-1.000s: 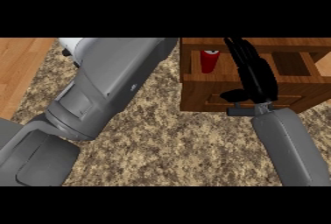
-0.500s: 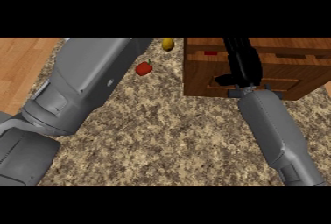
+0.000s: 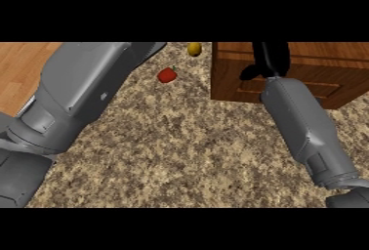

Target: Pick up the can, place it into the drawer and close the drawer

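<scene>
Head view checked for the can?
— Checked; found nowhere. Possibly hidden inside the wooden drawer unit (image 3: 310, 73) at 1 o'clock, or under the right hand (image 3: 268, 58); cannot tell which.

Fingers on that hand?
— Straight and pressed together, laid on the unit's top and pointing toward 12 o'clock. Thumb sticking out toward 9 o'clock. Pinching nothing. Tips cut off at the upper edge.

And the left hand?
— Out of sight. Only the left forearm (image 3: 79, 97) showing, slanting from 7 o'clock up toward 12.

Handling, if the can needs gripping?
— Judged light, stiff, thin-walled, smooth and a little slippery. Likely to roll if tipped onto its side. Best taken round the middle of the side wall, thumb opposite fingers, and kept upright.

Count, please.
— Zero cans visible. One drawer unit, front looking flush, so probably shut, though hard to confirm from above. One red pepper-like piece (image 3: 167, 74) at 11 o'clock. One yellow piece (image 3: 194, 49) at 12 o'clock, near the unit's left edge. Both lying on the speckled counter (image 3: 187, 146). Two forearms, counting the right forearm (image 3: 306, 127) at 4 o'clock, and one hand.
</scene>
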